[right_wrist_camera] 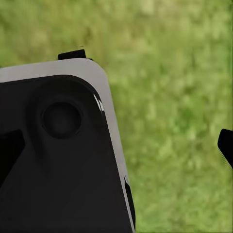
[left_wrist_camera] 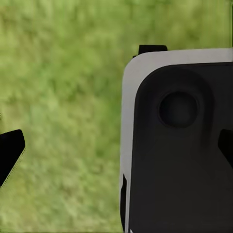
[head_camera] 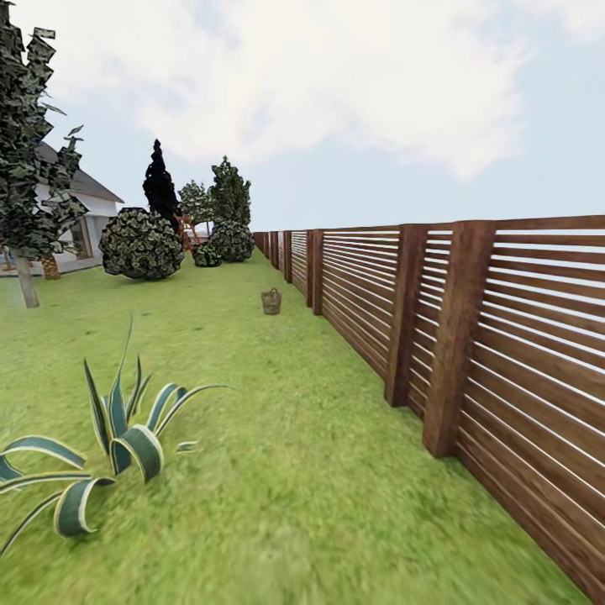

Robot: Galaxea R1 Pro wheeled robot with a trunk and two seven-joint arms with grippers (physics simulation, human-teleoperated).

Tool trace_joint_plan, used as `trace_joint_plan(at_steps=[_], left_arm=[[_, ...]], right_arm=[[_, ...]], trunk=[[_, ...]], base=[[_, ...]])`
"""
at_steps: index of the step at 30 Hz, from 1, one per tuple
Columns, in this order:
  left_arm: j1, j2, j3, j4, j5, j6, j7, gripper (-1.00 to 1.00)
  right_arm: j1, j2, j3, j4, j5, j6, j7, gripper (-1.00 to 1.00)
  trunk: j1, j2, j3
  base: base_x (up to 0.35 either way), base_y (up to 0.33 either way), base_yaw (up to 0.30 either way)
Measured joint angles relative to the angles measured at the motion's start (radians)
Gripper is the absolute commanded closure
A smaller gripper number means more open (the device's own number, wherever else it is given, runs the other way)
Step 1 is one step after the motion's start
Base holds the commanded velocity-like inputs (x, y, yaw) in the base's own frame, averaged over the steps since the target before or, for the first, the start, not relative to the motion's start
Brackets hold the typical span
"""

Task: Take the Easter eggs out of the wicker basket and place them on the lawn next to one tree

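A big green lawn runs far ahead under a pale sky with soft white clouds. A brown fence made of wooden slats goes along the right side of the grass. A small brown wicker basket stands on the lawn far away, close to the fence. It is too small to see what is inside it.

On the left stands a tree with a thin pale trunk and dark green leaf clumps. Behind it is a white house. Round bushes sit farther back, with a very dark pointy tree behind them. A spiky plant with striped leaves grows near the camera, on the left.

In the left wrist view, the left gripper hangs over blurry grass. One black fingertip shows at each edge, far apart, so the fingers are spread with nothing in them. A grey and black robot part lies below, between them.

In the right wrist view, the right gripper is also over grass. Its two black fingertips are spread wide and hold nothing.
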Motion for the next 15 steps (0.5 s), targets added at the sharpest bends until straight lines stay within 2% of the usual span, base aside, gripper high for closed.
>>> trace_joint_plan(at_steps=[10, 15], left_arm=[[0.0, -0.001, 0.0, 0.0, -0.001, 0.0, 0.0, -1.0], [0.0, -0.001, 0.0, 0.0, -0.001, 0.0, 0.0, -1.0]], right_arm=[[0.0, 0.0, 0.0, 0.0, 0.0, 0.0, 0.0, -1.0], [0.0, -0.002, -0.001, 0.0, -0.001, -0.001, 0.0, -1.0]], trunk=[[0.0, 0.0, 0.0], [0.0, 0.0, 0.0]], base=[[0.32, 0.0, 0.013], [0.319, 0.0, 0.196]])
